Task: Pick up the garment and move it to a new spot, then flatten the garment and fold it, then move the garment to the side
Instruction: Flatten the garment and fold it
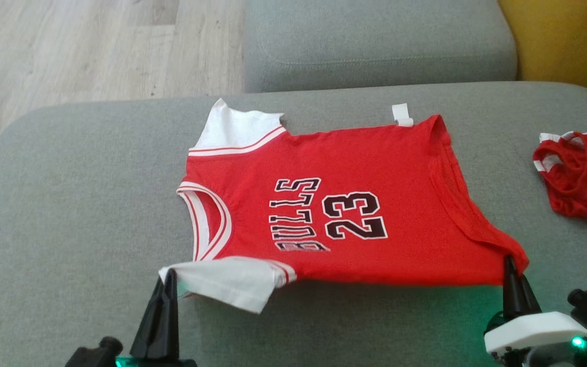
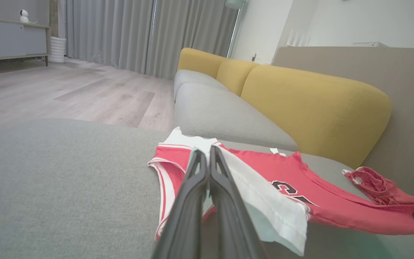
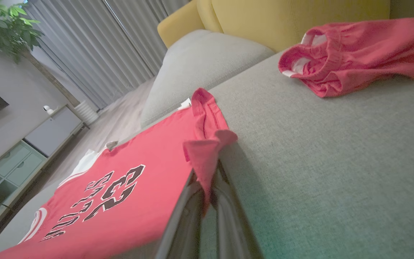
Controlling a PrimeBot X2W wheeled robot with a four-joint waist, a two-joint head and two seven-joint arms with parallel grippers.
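Observation:
The garment is a red jersey with white sleeves and black "BULLS 23" print, spread on the grey sofa seat. My left gripper is shut on the near white sleeve, whose edge is lifted off the seat. My right gripper is shut on the near red hem corner. In the left wrist view the closed fingers pinch the white sleeve of the garment. From the right wrist, red cloth of the garment bunches over the closed gripper.
A second red garment lies crumpled at the seat's right edge, also seen as a red heap. A grey cushion sits behind, yellow backrests to the right, wooden floor at the far left.

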